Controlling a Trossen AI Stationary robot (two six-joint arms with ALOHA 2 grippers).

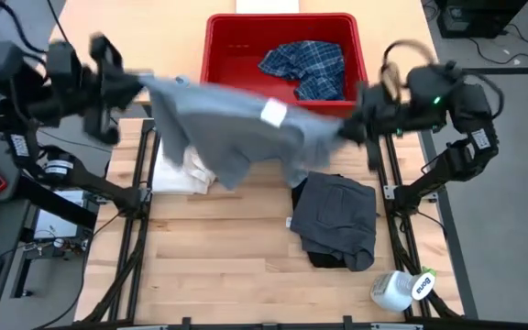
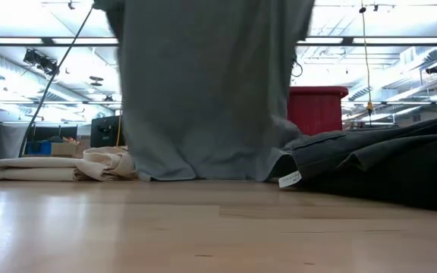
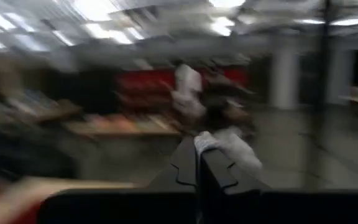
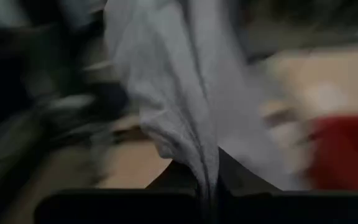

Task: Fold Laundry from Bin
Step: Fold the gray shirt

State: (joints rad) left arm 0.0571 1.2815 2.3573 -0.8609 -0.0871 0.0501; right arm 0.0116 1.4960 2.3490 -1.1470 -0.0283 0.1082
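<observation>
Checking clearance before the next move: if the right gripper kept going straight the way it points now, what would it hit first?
Probably only the light grey garment it holds, shut on one edge. The right gripper points across the table toward the left gripper, gripping the opposite edge; their relative heights are unclear.

A folded cream-white cloth (image 1: 180, 171) lies at the table's (image 1: 227, 266) left, a white spray bottle (image 1: 400, 290) at its near-right corner.

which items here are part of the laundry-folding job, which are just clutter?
Job:
- light grey garment, stretched between left tool and right tool, both shut on it
- plaid shirt in the red bin
- dark grey garment, lying on the table

Clutter:
- cream-white cloth
- white bottle at the table's edge
</observation>
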